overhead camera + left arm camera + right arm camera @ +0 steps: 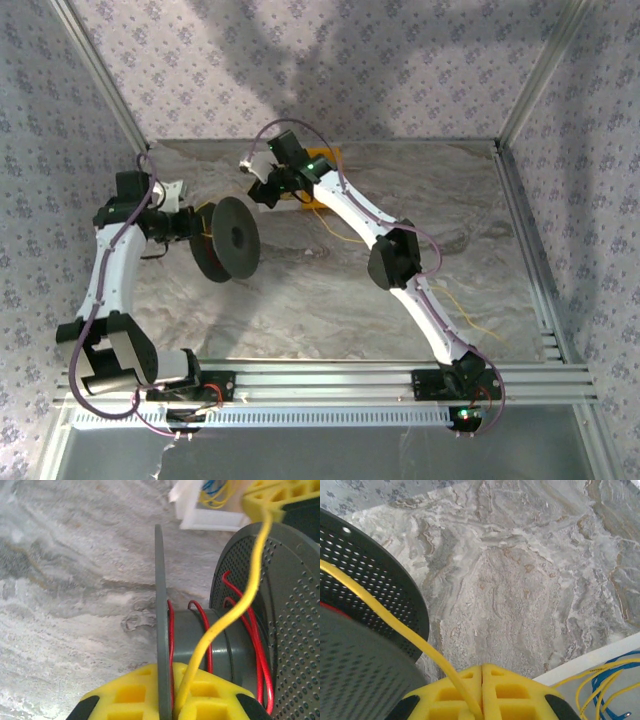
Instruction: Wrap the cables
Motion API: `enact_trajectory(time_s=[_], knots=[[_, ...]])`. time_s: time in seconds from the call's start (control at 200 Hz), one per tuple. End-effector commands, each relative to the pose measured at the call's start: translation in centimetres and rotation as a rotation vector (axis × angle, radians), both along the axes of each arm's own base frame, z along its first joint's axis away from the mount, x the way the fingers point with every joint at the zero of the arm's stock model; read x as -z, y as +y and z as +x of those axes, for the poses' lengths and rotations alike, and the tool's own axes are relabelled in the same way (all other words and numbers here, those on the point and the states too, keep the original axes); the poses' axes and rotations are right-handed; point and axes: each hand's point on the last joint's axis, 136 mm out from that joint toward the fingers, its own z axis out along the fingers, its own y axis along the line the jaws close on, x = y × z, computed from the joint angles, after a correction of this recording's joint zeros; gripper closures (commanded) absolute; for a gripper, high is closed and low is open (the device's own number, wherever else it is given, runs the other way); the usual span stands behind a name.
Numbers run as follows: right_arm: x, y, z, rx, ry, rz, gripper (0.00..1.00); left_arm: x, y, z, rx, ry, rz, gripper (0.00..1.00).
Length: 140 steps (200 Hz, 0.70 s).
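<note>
A dark grey spool [228,238] stands on edge at the left-middle of the table, with red wire [207,645] wound round its core. My left gripper [172,667] [193,226] is shut on the spool's thin flange [160,580], and a yellow cable [255,575] runs into the same gap beside it. That cable rises across the perforated flange [295,610] to my right gripper [265,500]. The right gripper [481,667] [265,190] sits just behind the spool [370,580], shut on the yellow cable [395,622].
A white box [600,655] [210,517] with loose yellow and blue wires lies next to the right gripper. Thin yellow strands [340,235] trail over the marble table under the right arm. Metal rails [520,230] frame the table's right side.
</note>
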Motion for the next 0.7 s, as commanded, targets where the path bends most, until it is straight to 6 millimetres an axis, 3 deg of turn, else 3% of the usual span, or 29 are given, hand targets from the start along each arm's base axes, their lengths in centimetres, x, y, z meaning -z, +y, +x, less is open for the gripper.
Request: enact_trajectory(time_s=[0.0,0.235,0.47,0.695], knots=[[0.4,-6.6,6.2,0.207,0.000,-0.054,1.00,-5.0,-0.9,-1.7,0.063,-0.094,-0.037,1.00],[0.6,-8.0,6.7,0.221,0.025,-0.059,1.00,-10.9,-2.8,-1.2,0.128,-0.235,-0.144,1.00],[0.5,-9.9,5.4,0.192,0.103,-0.054,0.62,-16.1,-1.6,0.7,0.048,-0.363,-0.194,1.00],[-0.5,-13.0,4.1,0.189,0.141,-0.039,0.38,-18.2,-0.3,2.6,-0.019,-0.397,-0.186,1.00]])
